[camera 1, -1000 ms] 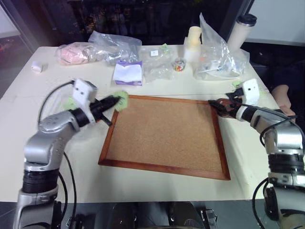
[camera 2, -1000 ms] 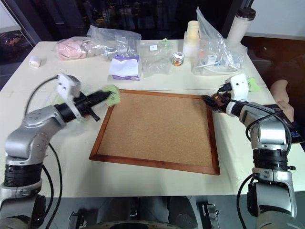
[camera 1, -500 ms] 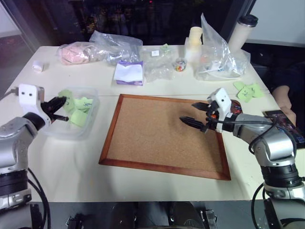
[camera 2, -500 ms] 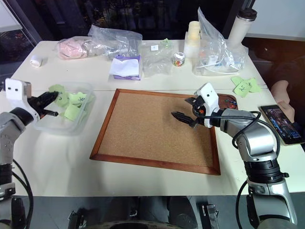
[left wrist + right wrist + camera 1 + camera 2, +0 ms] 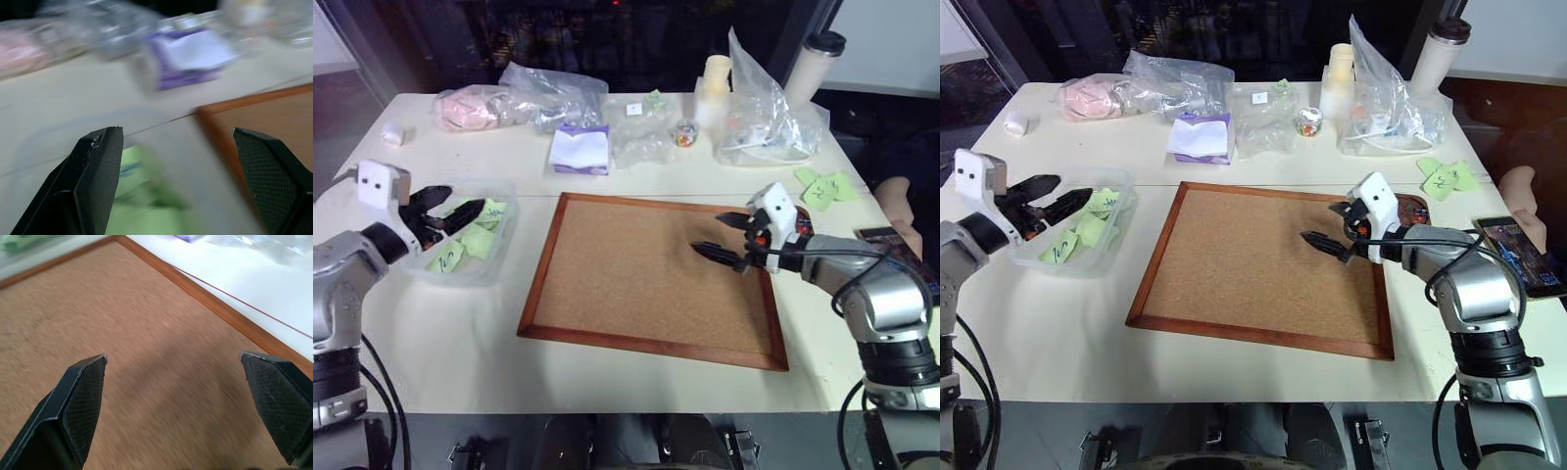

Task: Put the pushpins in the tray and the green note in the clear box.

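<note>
Green notes (image 5: 468,238) are lying in the clear box (image 5: 1113,245) at the table's left: about four light-green squares, overlapping, so the exact count is hard to tell. Three more green notes (image 5: 822,186) are lying on the table beyond the far right corner of the cork board (image 5: 651,279). The tray (image 5: 1414,209) is showing as a dark brown edge just behind the right gripper (image 5: 729,238), beside the board's right frame; what it is holding cannot be told. One small pot of coloured pins (image 5: 682,132) is sitting among the clear plastic bags (image 5: 563,98) at the back, near one white and purple pad (image 5: 578,150).

The left gripper (image 5: 445,207) is hovering over the near-left edge of the clear box with its jaws spread wide and nothing between them (the wrist view is showing green paper beneath the gap). The right gripper is hanging above the bare cork, jaws also spread, empty.

A second ago the left gripper was pinching a green note at the board's far left corner; it has since swung left to the box and let go. The right gripper has come in from the board's right edge over the cork.
</note>
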